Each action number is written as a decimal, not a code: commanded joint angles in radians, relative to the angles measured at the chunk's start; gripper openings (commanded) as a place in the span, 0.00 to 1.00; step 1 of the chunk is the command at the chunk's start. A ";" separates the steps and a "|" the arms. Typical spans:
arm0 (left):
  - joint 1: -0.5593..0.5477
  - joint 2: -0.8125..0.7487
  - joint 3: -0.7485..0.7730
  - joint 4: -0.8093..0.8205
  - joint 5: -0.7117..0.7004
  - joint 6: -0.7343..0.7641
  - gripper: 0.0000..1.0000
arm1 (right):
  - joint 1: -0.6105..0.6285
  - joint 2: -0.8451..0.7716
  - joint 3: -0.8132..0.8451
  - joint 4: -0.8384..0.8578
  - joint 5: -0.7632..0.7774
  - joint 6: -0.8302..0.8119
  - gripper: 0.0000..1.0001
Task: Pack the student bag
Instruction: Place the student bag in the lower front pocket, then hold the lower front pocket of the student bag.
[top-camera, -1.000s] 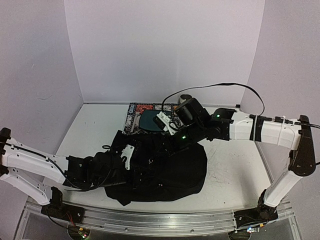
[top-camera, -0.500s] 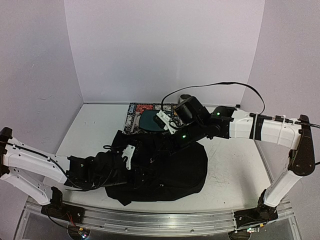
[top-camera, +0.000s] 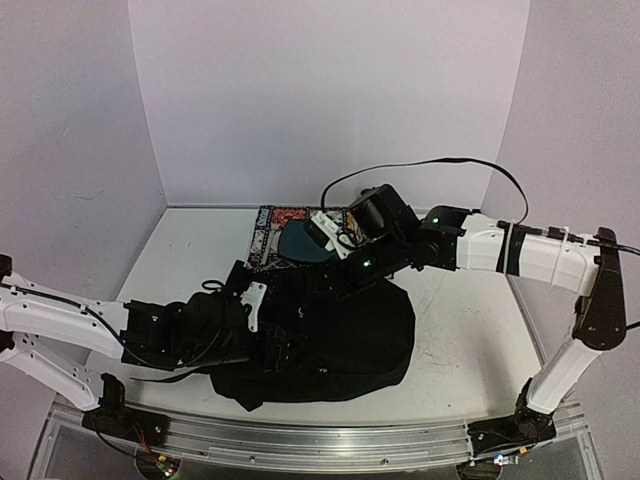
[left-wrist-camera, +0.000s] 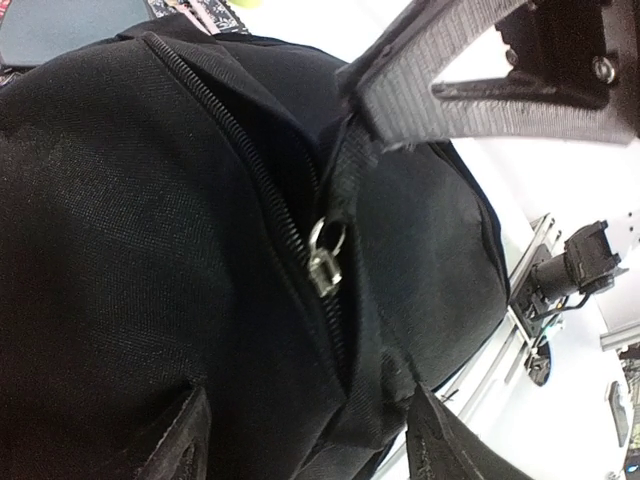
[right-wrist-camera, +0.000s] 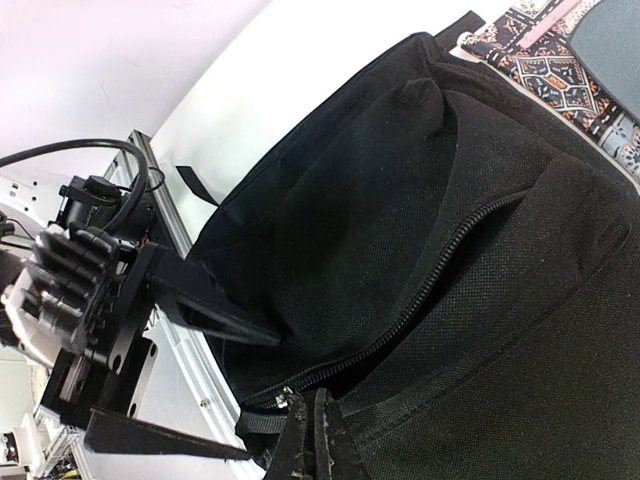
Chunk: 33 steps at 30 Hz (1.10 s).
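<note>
The student bag (top-camera: 345, 345), a big black fabric backpack, lies in the middle of the table with its zipper (right-wrist-camera: 440, 270) partly undone. My left gripper (top-camera: 278, 335) reaches onto its left side. In the left wrist view my left gripper (left-wrist-camera: 312, 445) stands open, with bag fabric lying loose between the two fingers. A metal zipper pull (left-wrist-camera: 325, 262) sits just ahead of it. My right gripper (top-camera: 335, 288) comes in from the right. In the right wrist view my right gripper (right-wrist-camera: 315, 440) is shut, pinching a black strap (left-wrist-camera: 347, 170) of the bag beside the zipper's end.
Behind the bag lies a patterned cloth (top-camera: 268, 235) with a dark teal flat thing (top-camera: 300, 243) on it. A black cable (top-camera: 430, 165) arcs over the right arm. The aluminium rail (top-camera: 330, 440) runs along the near table edge.
My left gripper has opened wide and let go of the bag fabric. The right gripper, still shut on the bag, has shifted slightly back and up.
</note>
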 joint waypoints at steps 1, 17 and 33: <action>-0.004 0.013 0.106 -0.081 -0.031 -0.054 0.66 | -0.008 0.018 0.047 0.028 -0.015 -0.007 0.00; -0.004 0.099 0.281 -0.273 -0.033 -0.155 0.49 | -0.008 0.040 0.063 0.032 -0.031 -0.015 0.00; -0.007 0.154 0.319 -0.337 0.161 -0.099 0.04 | -0.016 0.031 0.105 0.031 0.274 -0.039 0.00</action>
